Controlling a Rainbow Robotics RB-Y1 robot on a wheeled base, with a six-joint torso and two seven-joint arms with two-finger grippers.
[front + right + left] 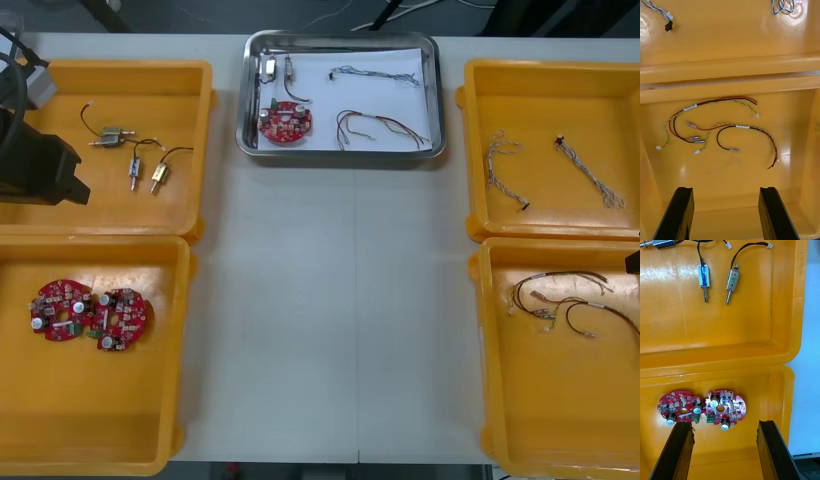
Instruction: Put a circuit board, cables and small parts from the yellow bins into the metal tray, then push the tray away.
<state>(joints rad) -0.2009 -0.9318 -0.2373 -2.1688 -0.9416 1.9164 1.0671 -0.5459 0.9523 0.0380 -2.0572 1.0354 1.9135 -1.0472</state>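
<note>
shiny metal tray (437, 92), 1 round red board (285, 121)

We find the light counter (330, 320) carrying the metal tray (340, 153) near its far edge. Left of the tray lie two yellow bins: the far left bin (150, 215) just beside it and the near left bin (100, 400) closer to the robot. The far right bin (550, 205) and near right bin (560, 400) mirror them.

Glossy plastic yellow bins (200, 150); shiny metal tray (340, 40), white inside; matt table (330, 300).
</note>
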